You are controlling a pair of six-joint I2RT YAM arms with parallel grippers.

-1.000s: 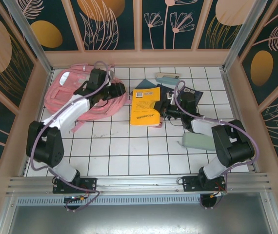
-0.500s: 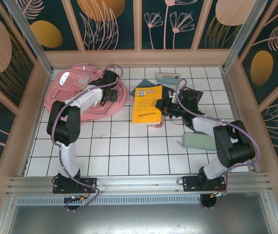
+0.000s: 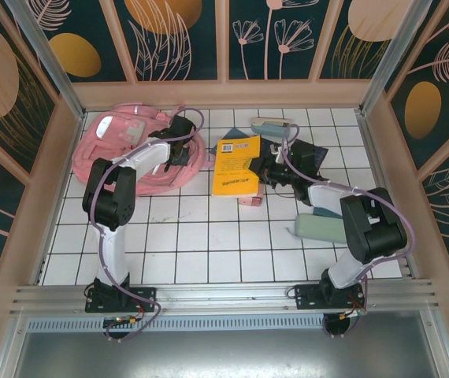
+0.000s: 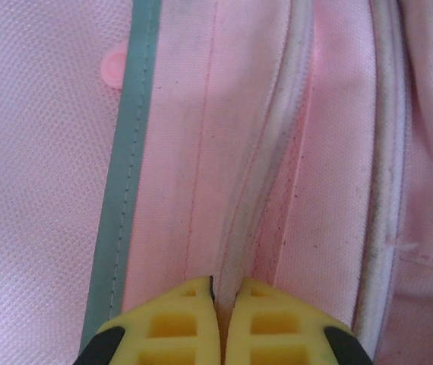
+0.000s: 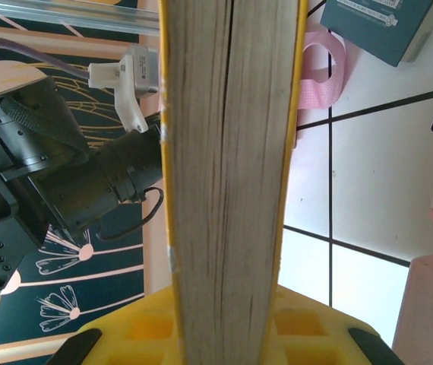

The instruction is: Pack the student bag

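I see the student bag (image 3: 108,151) lying flat at the far left corner of the bench (image 3: 209,240). My left claw (image 4: 222,315) is pinched together on its pale piping (image 4: 266,182). Beside the bag to the right, my right claw (image 5: 228,323) is clamped on the yellow book (image 3: 236,165), gripping it across its page edge.

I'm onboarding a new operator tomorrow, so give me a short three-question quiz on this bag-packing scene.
1. True or false: the right claw is closed on the thick yellow paperback book.
2. The left claw is pinching: A) the large soft pink fabric backpack, B) the pale green pouch, C) a bare white tile.
3. What colour are the left claw's fingers?
Key: 1 true; 2 A; 3 yellow.
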